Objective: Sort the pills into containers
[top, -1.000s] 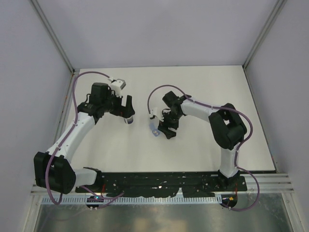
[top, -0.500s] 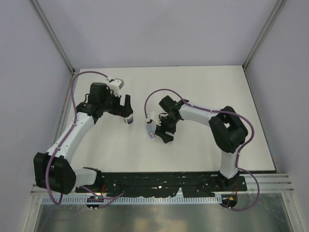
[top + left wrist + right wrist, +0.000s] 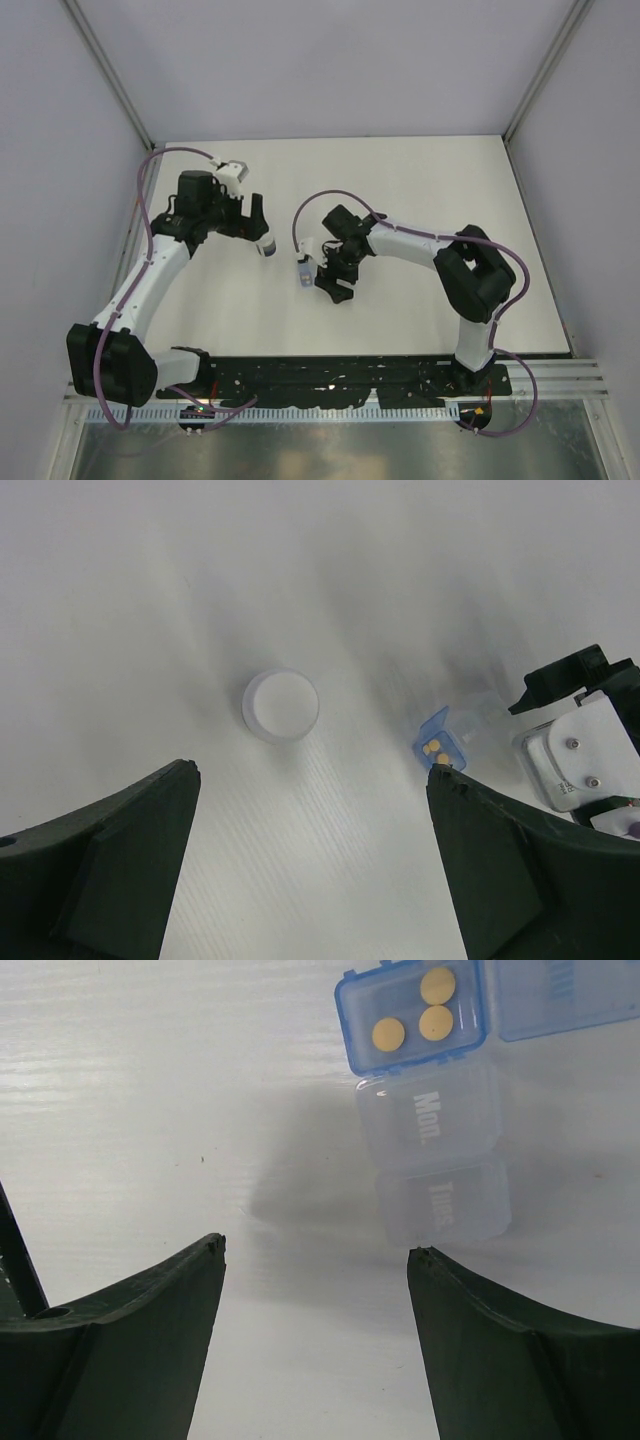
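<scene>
A small round bottle with a white cap (image 3: 281, 705) stands on the white table, seen from above; in the top view it (image 3: 265, 248) sits just below my left gripper (image 3: 255, 225). My left gripper (image 3: 312, 770) is open and empty above it. A clear weekday pill box (image 3: 435, 1150) lies near my right gripper (image 3: 327, 275). Its blue end compartment (image 3: 410, 1015) is open and holds three yellow pills. The box also shows in the top view (image 3: 303, 270) and the left wrist view (image 3: 437, 742). My right gripper (image 3: 320, 1248) is open and empty, the box just beyond its fingertips.
White table (image 3: 400, 190) enclosed by pale walls and metal corner posts. The pill box lid (image 3: 555, 990) is flipped open to the right. Compartments marked "Mon." (image 3: 428, 1115) and "Tues" (image 3: 445, 1200) are shut. The two grippers are close together at mid table.
My right gripper has moved left, and the pill box now lies further left with it. My left arm has drawn back slightly to the left; the bottle stays put.
</scene>
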`<state>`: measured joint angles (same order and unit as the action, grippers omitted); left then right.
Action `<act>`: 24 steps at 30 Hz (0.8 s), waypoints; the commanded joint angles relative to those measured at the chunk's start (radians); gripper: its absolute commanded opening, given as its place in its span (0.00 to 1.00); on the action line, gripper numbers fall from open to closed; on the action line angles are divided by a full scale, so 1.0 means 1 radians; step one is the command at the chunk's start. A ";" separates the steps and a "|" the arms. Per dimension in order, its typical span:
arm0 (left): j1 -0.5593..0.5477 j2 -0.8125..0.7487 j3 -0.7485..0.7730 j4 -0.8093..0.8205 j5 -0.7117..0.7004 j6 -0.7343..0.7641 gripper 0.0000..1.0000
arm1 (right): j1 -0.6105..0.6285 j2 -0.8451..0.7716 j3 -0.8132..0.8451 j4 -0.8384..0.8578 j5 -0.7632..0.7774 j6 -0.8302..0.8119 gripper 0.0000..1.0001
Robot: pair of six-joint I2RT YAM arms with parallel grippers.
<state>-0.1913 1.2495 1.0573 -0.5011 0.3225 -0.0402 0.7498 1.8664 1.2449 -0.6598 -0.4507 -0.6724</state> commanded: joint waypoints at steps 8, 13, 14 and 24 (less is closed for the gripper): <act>0.023 -0.035 0.017 -0.010 0.007 0.023 1.00 | 0.045 -0.121 -0.005 0.045 0.079 0.043 0.78; 0.041 -0.045 0.012 -0.005 0.007 0.022 1.00 | 0.043 -0.148 -0.001 0.081 0.151 0.039 0.78; 0.046 -0.047 0.013 -0.007 0.006 0.023 1.00 | 0.045 -0.145 0.004 0.081 0.164 0.031 0.78; 0.079 -0.081 0.006 -0.014 0.029 0.019 1.00 | 0.043 -0.023 0.083 0.078 0.193 -0.032 0.78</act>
<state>-0.1272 1.2022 1.0573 -0.5159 0.3260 -0.0357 0.7921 1.7981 1.2602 -0.6006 -0.2749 -0.6720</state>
